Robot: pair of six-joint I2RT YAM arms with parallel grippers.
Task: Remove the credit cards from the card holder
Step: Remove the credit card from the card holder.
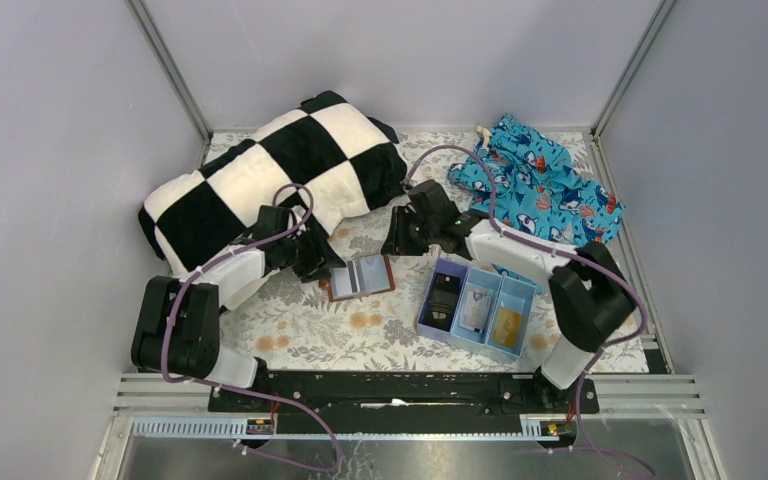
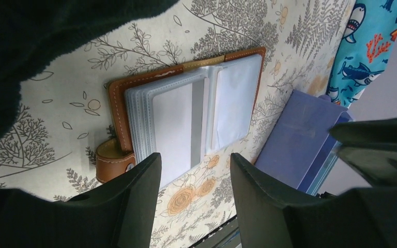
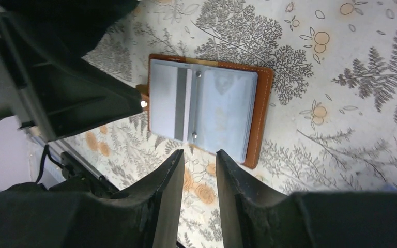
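The brown leather card holder (image 1: 360, 277) lies open on the floral table, its grey-blue clear sleeves up. It also shows in the left wrist view (image 2: 186, 111) and in the right wrist view (image 3: 207, 101). Its left sleeve shows a pale rectangle with a grey stripe (image 2: 178, 129); I cannot tell whether this is a card. The whitish card (image 1: 475, 310) and the orange-gold card (image 1: 507, 325) lie in the light blue tray (image 1: 426, 308). My left gripper (image 1: 317, 264) (image 2: 195, 165) is open and empty at the holder's left edge. My right gripper (image 1: 400, 238) (image 3: 200, 157) is open and empty just behind the holder.
A black blocky item (image 1: 445, 298) sits in the tray's left compartment. A black-and-white checked pillow (image 1: 270, 175) lies at the back left, close behind the left arm. A blue shark-print cloth (image 1: 540, 185) lies at the back right. Grey walls enclose the table.
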